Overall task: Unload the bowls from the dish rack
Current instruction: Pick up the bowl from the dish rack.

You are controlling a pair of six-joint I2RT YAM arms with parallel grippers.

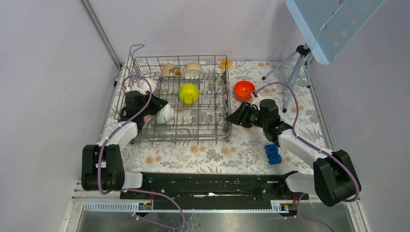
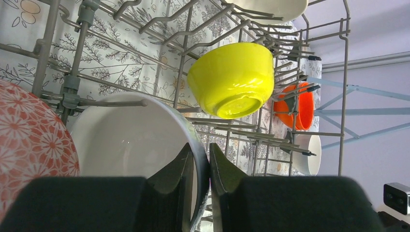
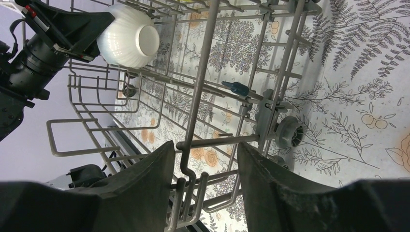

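The grey wire dish rack (image 1: 220,104) holds a yellow-green bowl (image 1: 188,93) and two beige bowls (image 1: 169,70) at its back. My left gripper (image 1: 157,108) reaches into the rack's left end and is shut on the rim of a white bowl (image 2: 130,140), one finger inside and one outside. A red-patterned bowl (image 2: 29,140) leans beside it. The right wrist view shows that white bowl (image 3: 128,36) from its underside. My right gripper (image 3: 205,147) is open at the rack's right side (image 1: 233,117), its fingers astride an upright rack wire (image 3: 198,96) without touching it.
An orange-red bowl (image 1: 244,89) sits on the floral tablecloth right of the rack. A small blue toy car (image 1: 272,153) lies near my right arm. A tripod (image 1: 297,63) stands at the back right. A small yellow object (image 1: 225,63) lies behind the rack.
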